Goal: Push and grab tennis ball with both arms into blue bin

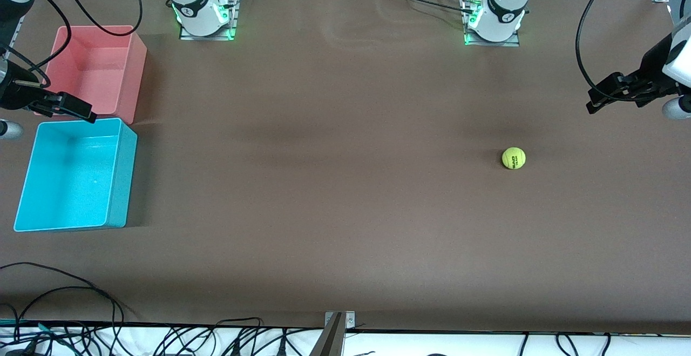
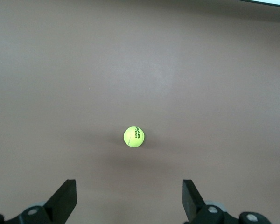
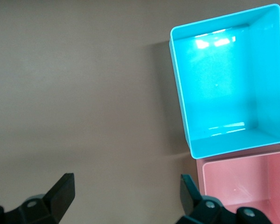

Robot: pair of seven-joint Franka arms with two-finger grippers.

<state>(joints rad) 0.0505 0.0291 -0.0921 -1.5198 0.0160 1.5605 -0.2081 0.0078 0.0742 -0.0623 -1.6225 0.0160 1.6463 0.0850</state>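
Tennis ball (image 1: 513, 158) resting on bare brown table (image 1: 334, 183), toward the left arm's end, black lettering facing the front camera. Well apart from both bins, with the whole middle stretch of tabletop between.

Left gripper (image 1: 593, 101) up in the air at the left arm's end of the table, over bare tabletop. Fingers spread wide, holding nothing. Not touching the ball. In the left wrist view, ball (image 2: 134, 136) centred ahead of the 2 black fingertips (image 2: 65, 196), lined up with the gap between them but clear of both.

Right gripper (image 1: 81, 110) up in the air at the right arm's end, over bare table just beside the 2 bins. Fingers spread wide too, empty. In the right wrist view, 2 black fingertips (image 3: 60, 189) framing bare table just beside the bins.

Blue bin (image 1: 121, 183) standing upright at the right arm's end of the table, nothing inside, interior glossy with light reflections in the right wrist view (image 3: 270, 74). Pink bin (image 1: 129, 83) just beside it, farther from the front camera, also with nothing inside; short walls of the 2 bins touching or nearly so.

Black cables (image 1: 65, 302) looping along the table edge nearest the front camera.
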